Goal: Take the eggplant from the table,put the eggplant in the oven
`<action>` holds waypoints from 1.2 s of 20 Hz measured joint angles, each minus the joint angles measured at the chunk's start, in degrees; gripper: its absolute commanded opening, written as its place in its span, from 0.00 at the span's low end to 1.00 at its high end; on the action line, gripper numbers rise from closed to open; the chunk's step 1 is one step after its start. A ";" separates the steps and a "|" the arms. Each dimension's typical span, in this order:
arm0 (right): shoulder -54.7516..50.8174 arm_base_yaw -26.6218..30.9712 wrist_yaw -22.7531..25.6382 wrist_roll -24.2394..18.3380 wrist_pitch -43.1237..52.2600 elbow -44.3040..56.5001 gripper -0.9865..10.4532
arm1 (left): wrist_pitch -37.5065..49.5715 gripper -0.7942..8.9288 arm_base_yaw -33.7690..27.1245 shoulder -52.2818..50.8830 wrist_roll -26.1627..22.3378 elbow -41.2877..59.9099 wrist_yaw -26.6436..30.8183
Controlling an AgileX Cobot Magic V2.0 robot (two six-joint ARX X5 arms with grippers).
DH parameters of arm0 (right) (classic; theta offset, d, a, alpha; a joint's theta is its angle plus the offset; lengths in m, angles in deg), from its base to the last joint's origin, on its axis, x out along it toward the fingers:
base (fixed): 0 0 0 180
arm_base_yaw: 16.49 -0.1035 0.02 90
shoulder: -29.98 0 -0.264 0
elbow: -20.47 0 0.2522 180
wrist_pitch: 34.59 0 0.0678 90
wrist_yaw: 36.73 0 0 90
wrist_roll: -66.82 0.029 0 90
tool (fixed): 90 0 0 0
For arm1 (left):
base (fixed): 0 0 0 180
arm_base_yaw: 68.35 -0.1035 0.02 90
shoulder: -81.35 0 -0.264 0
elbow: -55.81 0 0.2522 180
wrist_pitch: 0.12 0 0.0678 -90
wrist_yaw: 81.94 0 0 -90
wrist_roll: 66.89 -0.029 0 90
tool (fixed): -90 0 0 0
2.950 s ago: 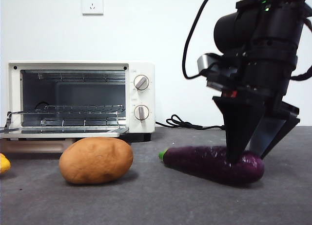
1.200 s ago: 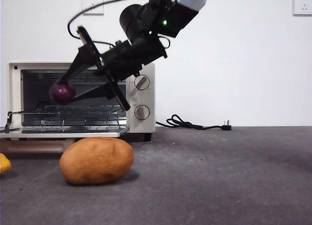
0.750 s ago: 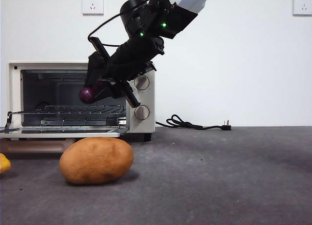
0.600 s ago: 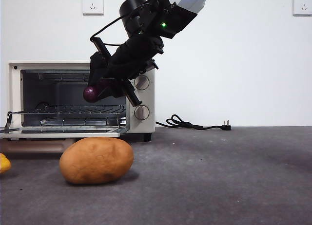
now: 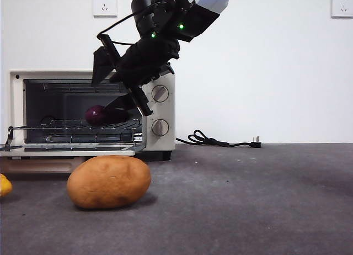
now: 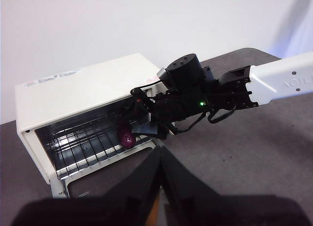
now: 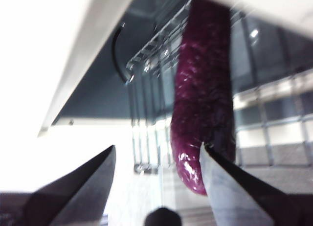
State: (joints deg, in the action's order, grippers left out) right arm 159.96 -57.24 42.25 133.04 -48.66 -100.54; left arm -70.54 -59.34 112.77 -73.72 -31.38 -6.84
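The eggplant (image 5: 97,115) lies on the wire rack (image 5: 83,124) inside the oven (image 5: 161,109), released. The right hand (image 5: 113,81), fingers spread, hovers at the oven mouth, at 1 o'clock from the eggplant. The left hand (image 6: 159,160) is pressed together, well apart above the counter (image 5: 248,200).

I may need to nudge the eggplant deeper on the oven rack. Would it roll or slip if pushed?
The eggplant looks round in section and lies along the rack wires, so it would probably roll sideways easily. Its glossy skin suggests fingers could slide on it. It looks stiff, likely moving as one piece.
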 measured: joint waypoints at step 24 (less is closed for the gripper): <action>-28.96 -1.77 2.64 -34.51 -25.83 -0.02 0.34 | 1.46 0.08 1.66 -0.02 -0.35 0.00 5.27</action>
State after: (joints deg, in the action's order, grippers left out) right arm 131.00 -59.01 44.89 98.53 -74.50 -100.56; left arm -69.08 -57.67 112.75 -74.07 -31.38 -1.57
